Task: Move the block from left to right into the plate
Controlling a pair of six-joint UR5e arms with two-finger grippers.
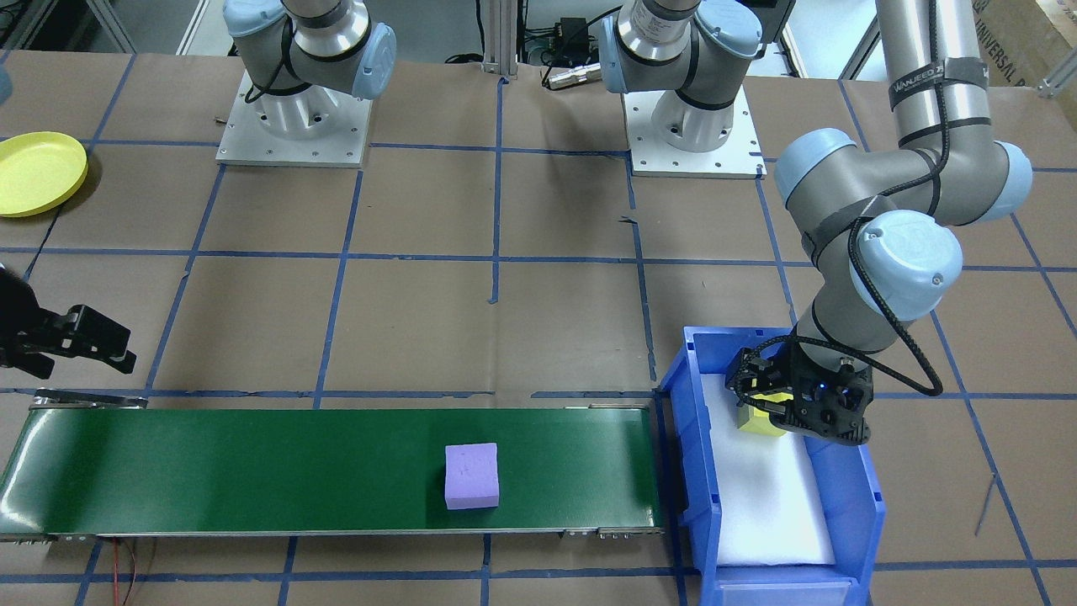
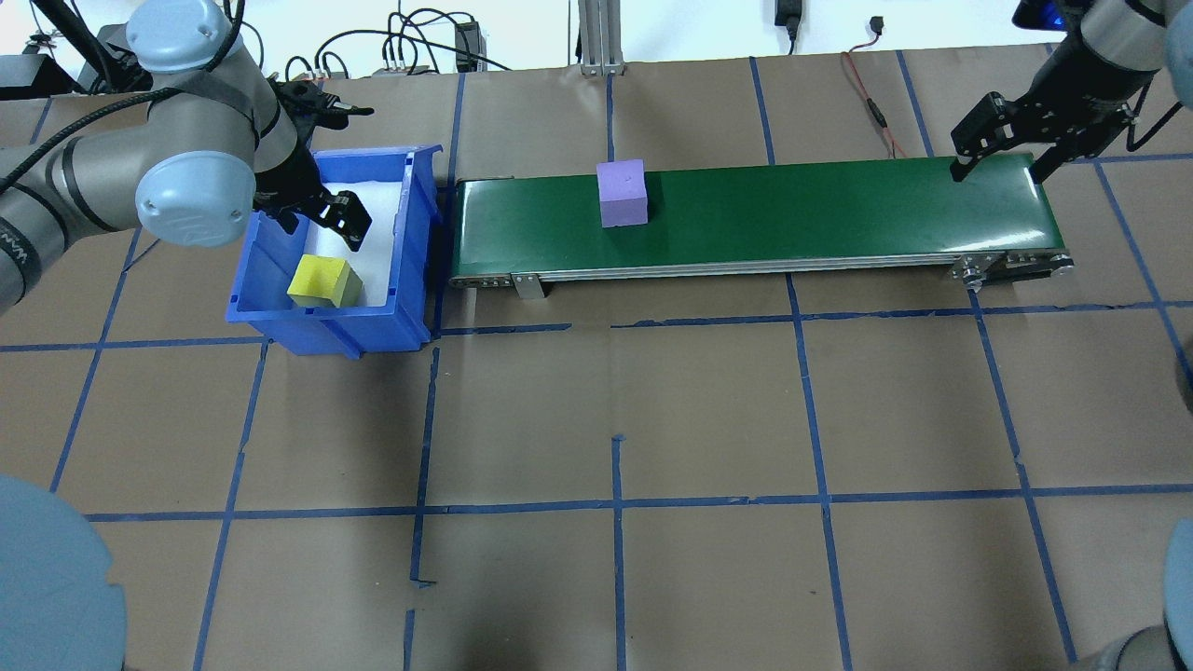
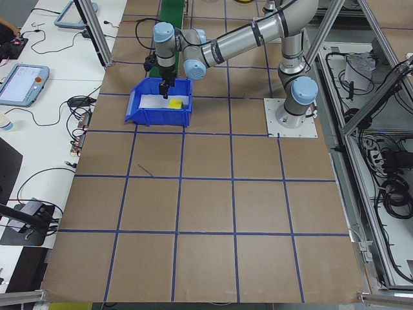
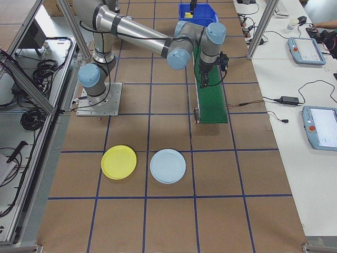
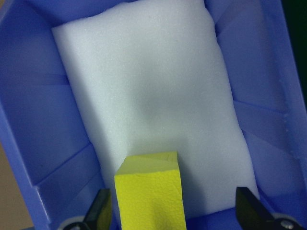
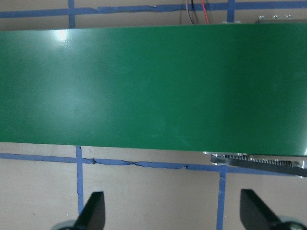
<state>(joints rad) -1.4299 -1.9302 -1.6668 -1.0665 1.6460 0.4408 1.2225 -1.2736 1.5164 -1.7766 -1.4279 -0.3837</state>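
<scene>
Purple block (image 2: 623,193) sits on the green conveyor belt (image 2: 839,210), left of mid-belt in the overhead view, nothing touching it. Yellow block (image 2: 322,282) lies inside the blue bin (image 2: 415,233), on white foam padding (image 5: 148,91), near the bin's 6 o'clock wall in the overhead view.

Left gripper (image 5: 175,211) hangs in the bin over the yellow block. Fingers spread wide; wrist view shows the block close to the left-hand finger (image 5: 101,209), clear gap to the other. Jaws released, gripping nothing.

Right gripper (image 2: 1005,154) hovers at the belt's far end, about 3 o'clock from the purple block in the overhead view, well apart from it. Fingers parted, nothing between them; its wrist view shows bare belt and taped brown table (image 6: 153,191).

Yellow plate (image 4: 119,162) rests on the table beyond the conveyor's right end, a light blue plate (image 4: 168,166) just beside it. Both plates hold nothing.
</scene>
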